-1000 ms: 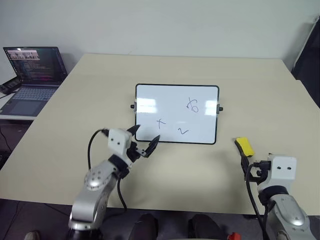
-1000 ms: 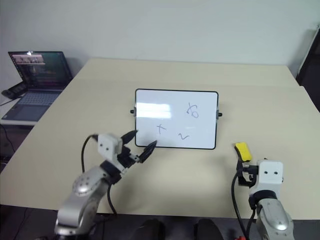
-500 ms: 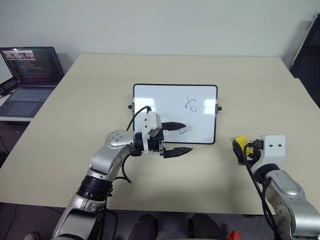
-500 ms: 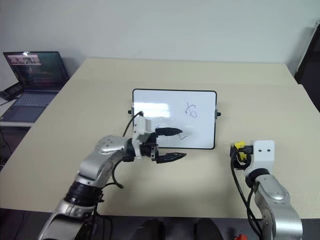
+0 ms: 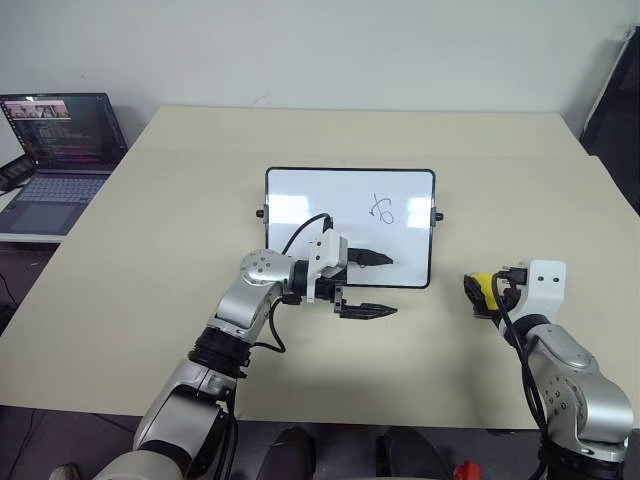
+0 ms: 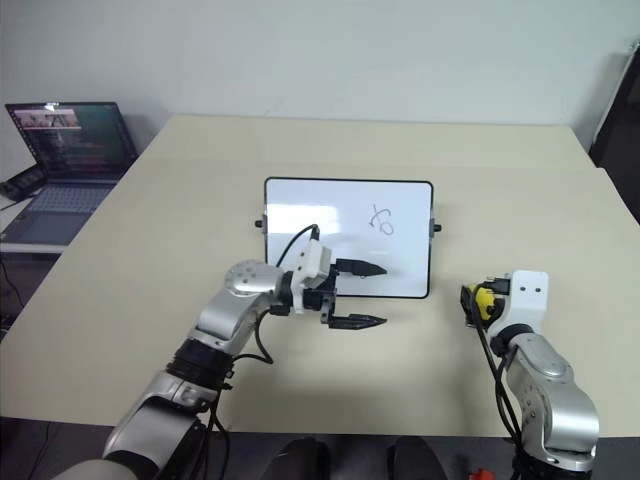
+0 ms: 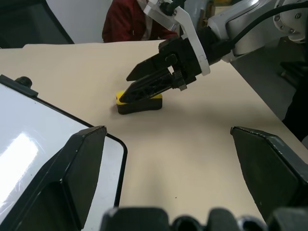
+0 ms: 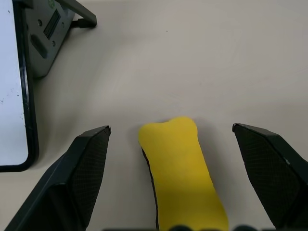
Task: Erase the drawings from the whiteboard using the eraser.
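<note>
The whiteboard stands propped in the middle of the tan table. One of the drawings, a curly loop, shows on its right half. My left gripper points to the right, open, over the board's lower right part and front edge, and covers the board there. The yellow eraser lies on the table right of the board, also seen as the eraser. My right gripper is open, with one finger on each side of the eraser. In the left wrist view, the right gripper's fingers hang just over it.
An open laptop sits on a low side table to the left. A person in red stands beyond the table's right side. The table's front edge runs close to my arms.
My left gripper swung to the right along the board's front edge and turned to point right. My right gripper moved forward until its fingers flank the eraser.
</note>
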Action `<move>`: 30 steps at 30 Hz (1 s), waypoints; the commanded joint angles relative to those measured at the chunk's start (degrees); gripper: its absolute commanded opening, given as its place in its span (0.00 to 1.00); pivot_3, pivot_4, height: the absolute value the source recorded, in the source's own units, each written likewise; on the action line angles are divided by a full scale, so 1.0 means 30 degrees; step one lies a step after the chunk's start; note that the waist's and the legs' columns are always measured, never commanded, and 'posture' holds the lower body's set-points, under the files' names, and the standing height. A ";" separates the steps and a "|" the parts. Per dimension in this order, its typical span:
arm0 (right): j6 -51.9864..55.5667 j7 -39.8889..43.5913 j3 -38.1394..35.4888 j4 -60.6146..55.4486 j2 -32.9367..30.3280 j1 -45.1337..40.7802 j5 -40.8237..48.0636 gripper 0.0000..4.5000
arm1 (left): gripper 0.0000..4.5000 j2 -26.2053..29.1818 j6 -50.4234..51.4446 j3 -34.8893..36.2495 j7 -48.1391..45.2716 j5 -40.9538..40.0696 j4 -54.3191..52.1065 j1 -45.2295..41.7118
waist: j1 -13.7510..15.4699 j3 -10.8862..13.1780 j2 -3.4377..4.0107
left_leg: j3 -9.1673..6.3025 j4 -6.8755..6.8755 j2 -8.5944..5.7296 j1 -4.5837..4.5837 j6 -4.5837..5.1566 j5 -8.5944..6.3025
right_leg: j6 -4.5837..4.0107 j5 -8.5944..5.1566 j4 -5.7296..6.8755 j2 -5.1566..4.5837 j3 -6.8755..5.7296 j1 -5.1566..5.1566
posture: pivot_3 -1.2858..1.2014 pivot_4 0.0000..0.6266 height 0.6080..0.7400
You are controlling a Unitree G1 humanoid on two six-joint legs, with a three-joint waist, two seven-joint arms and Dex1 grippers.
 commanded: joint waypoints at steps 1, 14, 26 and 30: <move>-0.0458 0.0081 0.0048 0.0024 -0.0135 -0.0168 0.0180 0.99 | 1.00 -0.0060 -0.0803 0.0461 0.0275 0.0274 -0.0100 -0.0275 | -0.0002 0.0000 0.0000 | 0.0001 0.0000 0.0001 0.0001 0.0000 0.0000 | 0.0000 0.0000 0.0000 0.0000 0.0001 0.0000 | 0.52 0.24 1.00; -0.1176 0.0337 0.0057 0.1983 -0.0303 -0.0855 0.0214 0.99 | 1.00 0.0241 -0.0747 0.0573 0.0692 0.0314 -0.1039 0.0356 | -0.0006 0.0000 0.0000 | 0.0000 0.0005 -0.0001 -0.0002 -0.0001 0.0001 | 0.0000 0.0000 0.0010 0.0000 -0.0002 -0.0004 | 0.52 0.24 1.00; -0.1334 0.0035 0.0005 0.2032 0.0017 -0.0782 0.0371 0.78 | 1.00 0.0552 -0.0389 0.0610 0.0872 0.0171 -0.1686 0.0384 | -0.0012 -0.0001 0.0001 | -0.0001 0.0009 0.0004 0.0000 0.0000 0.0001 | 0.0000 0.0001 0.0018 -0.0001 -0.0001 -0.0004 | 0.52 0.24 1.00; -0.1428 -0.0042 -0.0012 0.1960 -0.0036 -0.0680 0.0255 0.47 | 1.00 0.0454 -0.0396 0.0558 0.0857 0.0194 -0.1594 0.0250 | -0.0011 -0.0001 0.0001 | 0.0002 0.0009 0.0003 0.0000 0.0000 0.0001 | 0.0000 0.0000 0.0017 -0.0001 0.0000 -0.0004 | 0.52 0.24 1.00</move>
